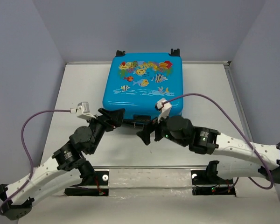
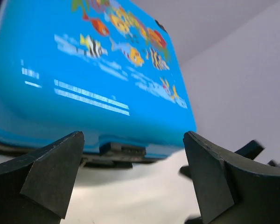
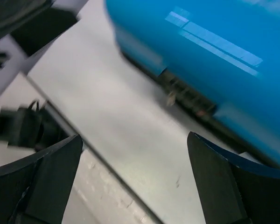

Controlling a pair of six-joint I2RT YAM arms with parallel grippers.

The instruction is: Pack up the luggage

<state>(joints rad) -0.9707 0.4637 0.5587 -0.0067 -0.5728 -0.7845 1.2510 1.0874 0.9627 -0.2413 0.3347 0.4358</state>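
1. Luggage (image 1: pixel 143 84) lay flat at the far middle of the table (image 1: pixel 130 154), fish-print face up and its shell shut, as far as I could see. Its black wheels (image 1: pixel 175 51) pointed at the back wall. In the left wrist view the blue shell (image 2: pixel 84 84) filled the upper left, and in the right wrist view its blurred blue side (image 3: pixel 214 51) ran across the upper right.
2. Both arms reached in from the near edge and met just in front of the case's near side.
3. I saw the left gripper (image 1: pixel 116 119) at the case's near left corner. On its own camera the jaws (image 2: pixel 133 158) stood wide apart with nothing between them.
4. I saw the right gripper (image 1: pixel 148 132) near the middle of that side, just off the shell. Its jaws (image 3: pixel 133 158) were also spread wide and held nothing, with bare tabletop showing between them.
5. A purple cable (image 1: pixel 25 135) looped off the left arm, and another (image 1: pixel 214 105) arched over the right.
6. A small black fitting (image 1: pixel 139 119) sat on the case's near edge between the two grippers, and it showed dark under the shell in the left wrist view (image 2: pixel 121 150).
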